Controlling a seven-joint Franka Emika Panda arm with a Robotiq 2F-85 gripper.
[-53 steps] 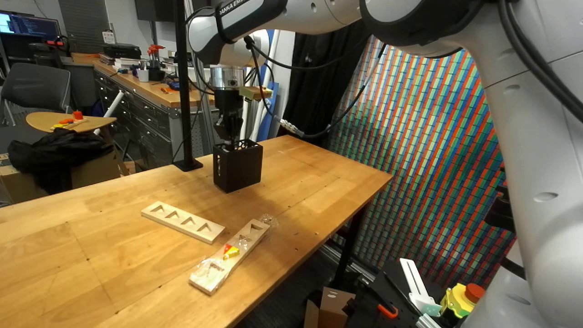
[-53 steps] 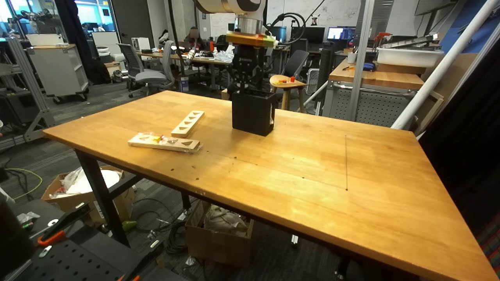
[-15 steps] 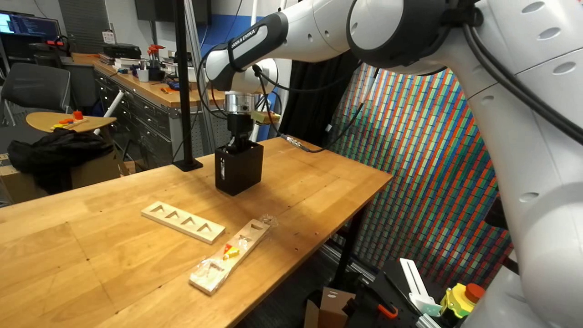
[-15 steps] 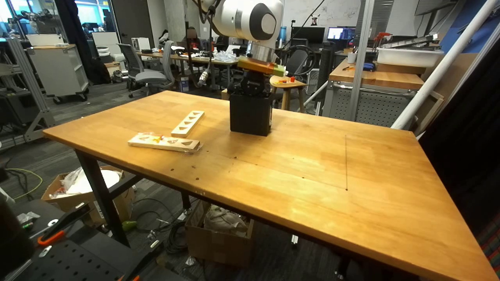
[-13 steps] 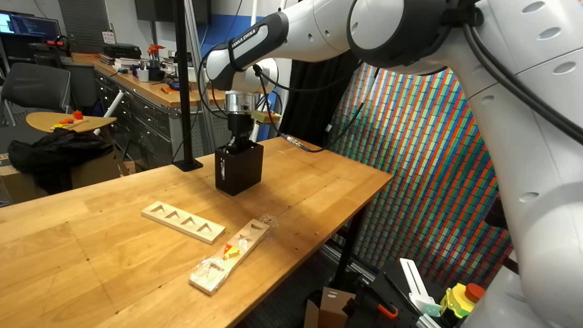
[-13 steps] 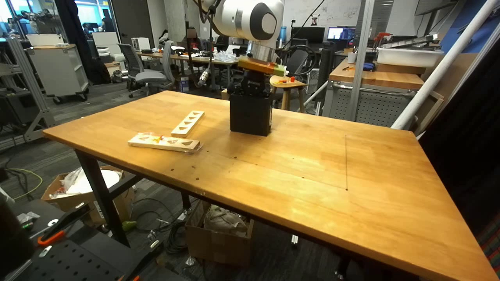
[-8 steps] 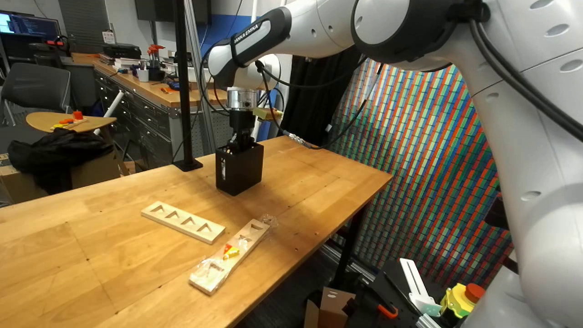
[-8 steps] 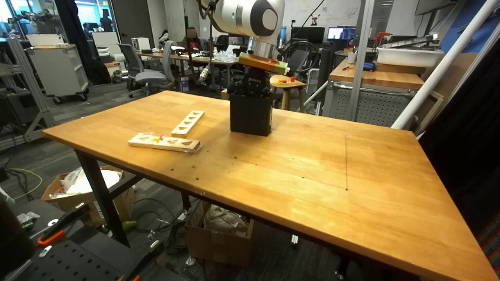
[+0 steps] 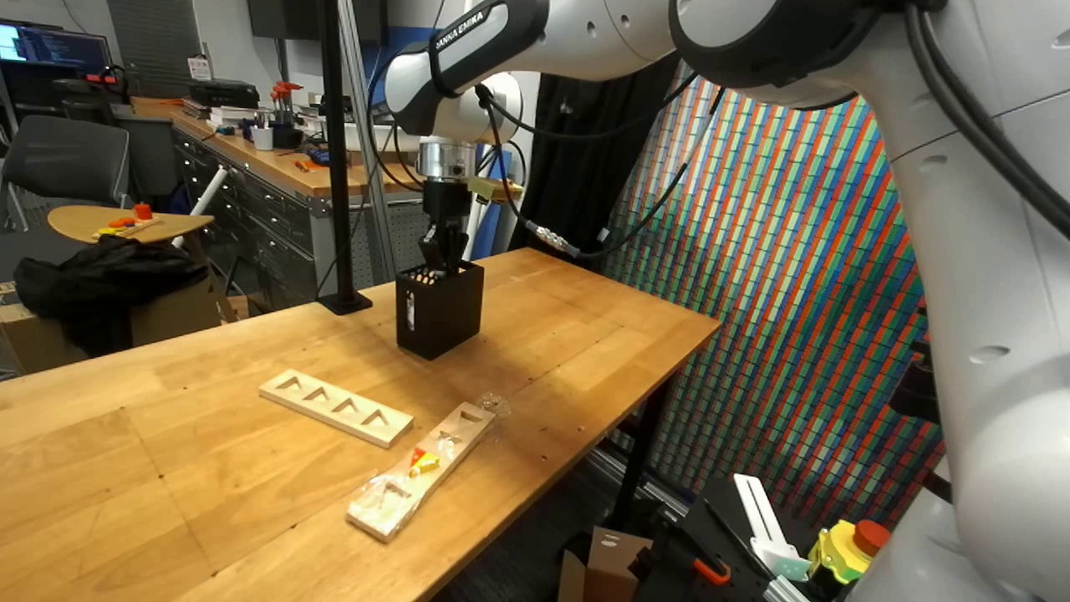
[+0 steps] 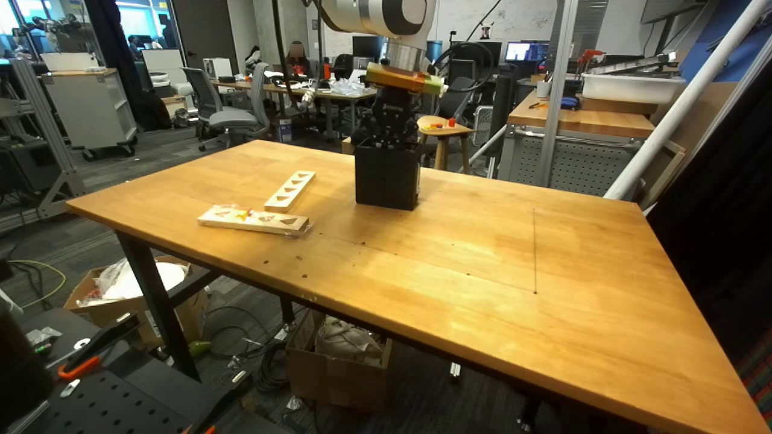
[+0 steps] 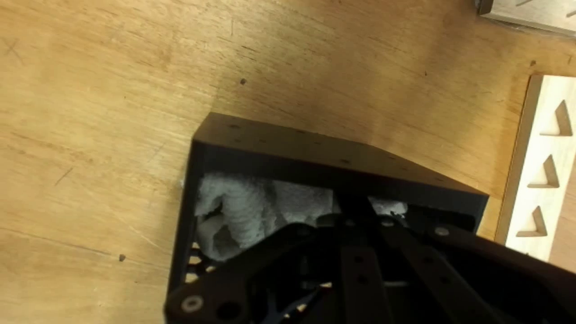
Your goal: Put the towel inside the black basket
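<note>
We're right at the mouth of the black basket (image 9: 451, 318), and the claw (image 11: 357, 211) reaches down into it! The basket stands upright on the wooden table (image 10: 512, 253), and in the wrist view we peer over its rim: there's the pale towel (image 11: 247, 207), inside, bunched toward the left end. Wide, narrow, gripping cloth? The claw is shut, but whether on cloth we cannot tell; the tips sink into dark shadow. It's snug in there: the far wall runs close beside the tips, with the left and right walls standing farther off.

Now the edges! In an exterior view we see the basket close to the far edge, and a broad run of wood stretches from it to the right edge. On the left we've got the plain board (image 10: 289, 191) and, nearer to us, the wrapped board (image 10: 259, 222), lying near the near edge. In an exterior view a tall pole (image 9: 336, 167) rises left of the basket, a strip of wood between them, and a cable (image 9: 553, 240) sags right of the claw.
</note>
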